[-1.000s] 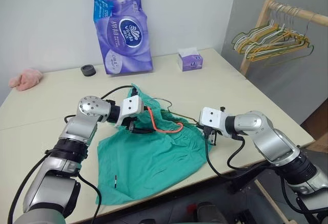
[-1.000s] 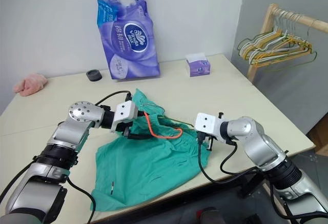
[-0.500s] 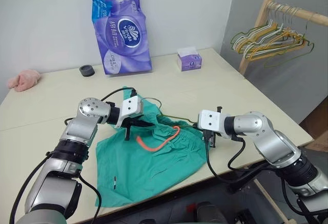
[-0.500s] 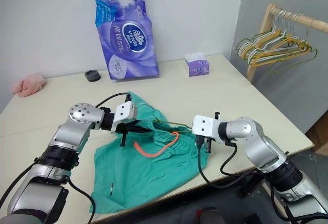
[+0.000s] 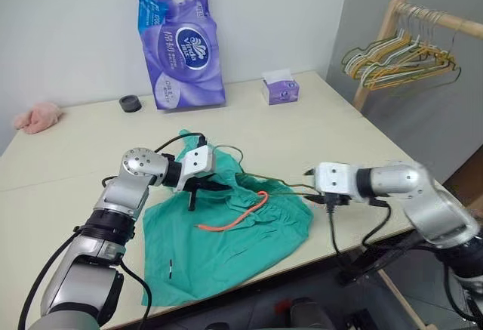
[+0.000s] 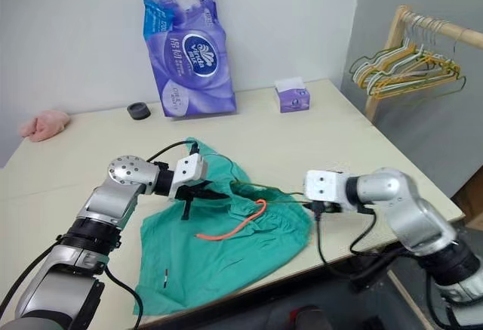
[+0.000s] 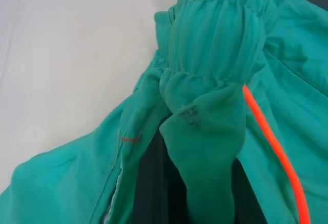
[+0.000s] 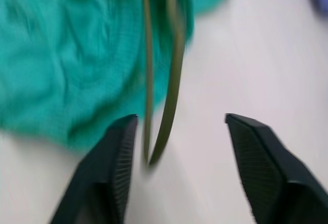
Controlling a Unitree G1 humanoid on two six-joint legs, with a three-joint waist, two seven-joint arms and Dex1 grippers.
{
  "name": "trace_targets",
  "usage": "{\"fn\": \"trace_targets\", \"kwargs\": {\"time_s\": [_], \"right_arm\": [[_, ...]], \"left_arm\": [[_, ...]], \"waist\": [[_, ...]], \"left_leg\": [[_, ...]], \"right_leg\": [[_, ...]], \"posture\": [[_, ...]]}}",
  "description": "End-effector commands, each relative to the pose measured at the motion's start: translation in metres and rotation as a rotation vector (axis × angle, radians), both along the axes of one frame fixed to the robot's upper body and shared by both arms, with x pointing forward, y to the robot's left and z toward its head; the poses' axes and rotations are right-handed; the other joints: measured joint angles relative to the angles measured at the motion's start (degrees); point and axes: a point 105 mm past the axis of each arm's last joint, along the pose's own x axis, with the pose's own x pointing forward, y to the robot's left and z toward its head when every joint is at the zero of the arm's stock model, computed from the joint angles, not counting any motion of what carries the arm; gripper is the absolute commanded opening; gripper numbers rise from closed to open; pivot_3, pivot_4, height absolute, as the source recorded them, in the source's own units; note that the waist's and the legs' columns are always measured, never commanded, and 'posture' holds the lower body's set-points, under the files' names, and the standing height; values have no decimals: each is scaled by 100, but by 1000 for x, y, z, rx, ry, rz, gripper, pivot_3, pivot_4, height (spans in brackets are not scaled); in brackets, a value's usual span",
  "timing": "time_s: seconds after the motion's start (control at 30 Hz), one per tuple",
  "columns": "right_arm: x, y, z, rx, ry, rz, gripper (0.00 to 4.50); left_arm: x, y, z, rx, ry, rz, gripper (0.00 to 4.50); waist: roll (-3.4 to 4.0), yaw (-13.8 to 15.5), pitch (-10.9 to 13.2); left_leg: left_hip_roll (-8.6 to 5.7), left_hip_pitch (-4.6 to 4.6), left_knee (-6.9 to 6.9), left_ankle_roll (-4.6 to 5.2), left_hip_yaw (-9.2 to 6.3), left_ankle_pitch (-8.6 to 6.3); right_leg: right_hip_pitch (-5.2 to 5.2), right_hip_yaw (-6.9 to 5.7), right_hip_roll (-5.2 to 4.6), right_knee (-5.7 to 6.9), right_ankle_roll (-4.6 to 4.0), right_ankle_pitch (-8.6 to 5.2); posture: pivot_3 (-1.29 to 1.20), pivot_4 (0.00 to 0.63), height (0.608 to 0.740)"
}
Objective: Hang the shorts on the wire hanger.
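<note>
While the shorts (image 5: 226, 228) are spread near the desk's (image 5: 317, 122) front edge, their waistband is pinched in shut left jaws; the wire hanger (image 8: 161, 80) lies between parted right jaws, ungripped. Hanging remains undone.

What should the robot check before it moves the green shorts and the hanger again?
1. Left end effector shut on the shorts, at the waistband: ok.
2. Right end effector gripping the wire hanger: not ok, open, hanger end lies loose between its fingers.
3. Hanger partly inside the shorts: ok.
4. Shorts fully on the table: ok.
5. Orange drawstring clear of the hanger: cannot tell.
</note>
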Motion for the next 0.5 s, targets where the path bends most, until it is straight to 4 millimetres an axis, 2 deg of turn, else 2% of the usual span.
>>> {"fn": "trace_targets", "kwargs": {"time_s": [0.03, 0.07, 0.1, 0.2, 0.27, 0.4, 0.5], "right_arm": [[-6, -27, 2, 88, 36, -188, 3989], [-12, -27, 0, 160, 77, -241, 4356], [-16, -25, -2, 242, 120, -291, 4471], [-28, -13, -8, 429, 207, -396, 4471], [-42, 4, -17, 544, 326, -428, 4471], [-56, 25, -29, 642, 457, -485, 4471], [-57, 26, -47, 630, 479, -562, 4471]], "left_arm": [[8, -1, 18, -39, -92, 33, 0], [9, 0, 18, -43, -94, 40, 0], [9, 0, 18, -47, -95, 44, 0], [11, 0, 20, -63, -111, 64, 0], [12, 0, 20, -69, -116, 68, 0], [12, -1, 21, -71, -119, 69, 0], [13, -1, 22, -72, -123, 70, 0]], "waist": [[-2, 35, -1], [-2, 55, -1], [-2, 56, -1], [0, 50, -2], [1, 68, -3], [1, 103, -3], [0, 113, -5]], "left_leg": [[0, 1, -1, 0, 0, 0], [2, 1, -1, 0, -1, 0], [4, 3, -1, 0, 3, 0], [10, 5, -3, 1, 6, 0], [8, 4, -2, 1, 3, 0], [2, 4, 4, 0, 3, 0], [1, 4, 5, 1, 3, 0]], "right_leg": [[0, 1, 0, 0, 0, 0], [2, 0, 1, 0, 0, 0], [1, 3, 2, 2, 0, 0], [0, 8, 7, 5, 0, 0], [1, 7, 8, 6, 0, 0], [0, 9, 2, 6, 0, 1], [0, 8, 1, 7, 1, 1]], "posture": [[-215, 0, 740], [-215, 0, 740], [-215, 0, 740], [-224, 0, 740], [-224, 0, 740], [-218, 0, 740], [-213, 0, 740]]}}
